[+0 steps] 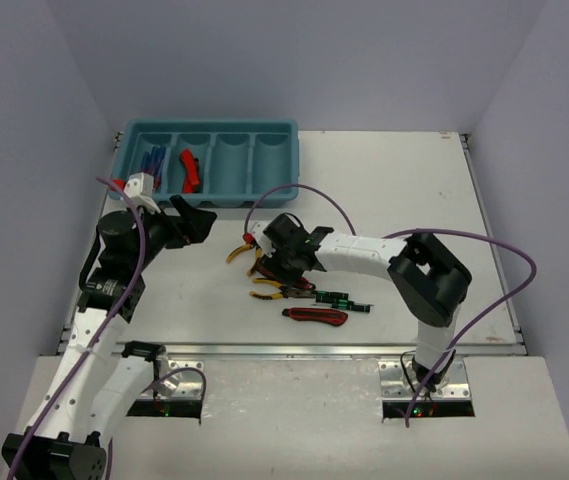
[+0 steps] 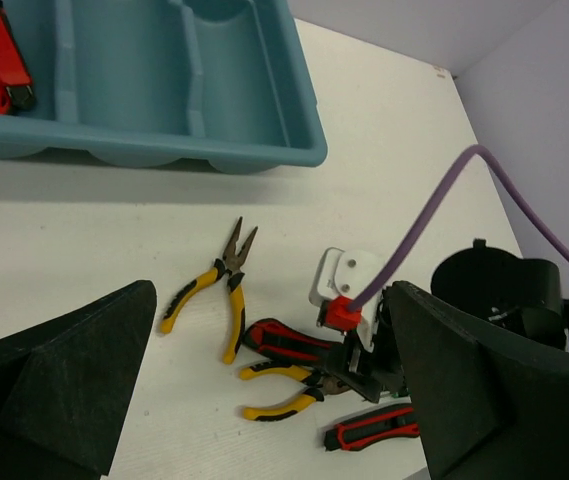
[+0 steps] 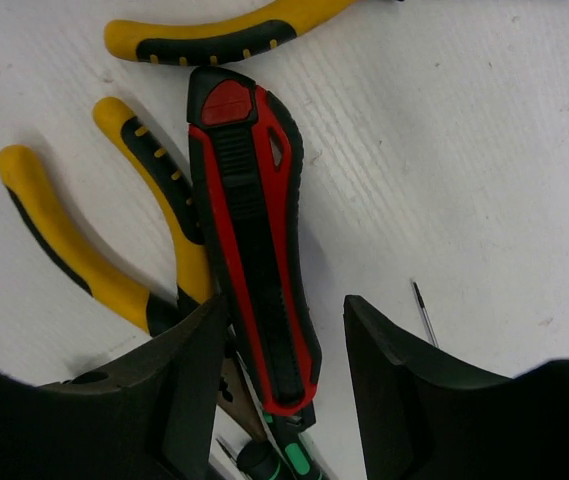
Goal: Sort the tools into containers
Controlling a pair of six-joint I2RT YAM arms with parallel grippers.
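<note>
Your blue tray (image 1: 226, 200) sits at the far left of the bench (image 1: 414, 200), with four long slots side by side. The leftmost slot holds the blue and red screwdrivers (image 1: 152, 160). The slot next to it holds two red knives (image 1: 190, 168), one lying across the other.

Your left claw (image 1: 189, 222) hangs just in front of the tray, spread wide with nothing in it.

Now your right claw (image 1: 282, 262): it's down on the pile in the middle of the bench, partway open. Its fingers (image 3: 194, 380) straddle a third knife (image 3: 254, 230), red and black, lying flat on the bench. One finger is close against the knife's edge and a strip of bench shows beside the other, so it isn't clamped.

Yellow pliers (image 3: 64, 230) lie right alongside that knife, with another pair (image 2: 226, 290) nearer the tray. A fourth knife (image 1: 314, 316) and the thin green-and-black screwdrivers (image 1: 342, 299) lie on the bench toward you, well away from the tray.
</note>
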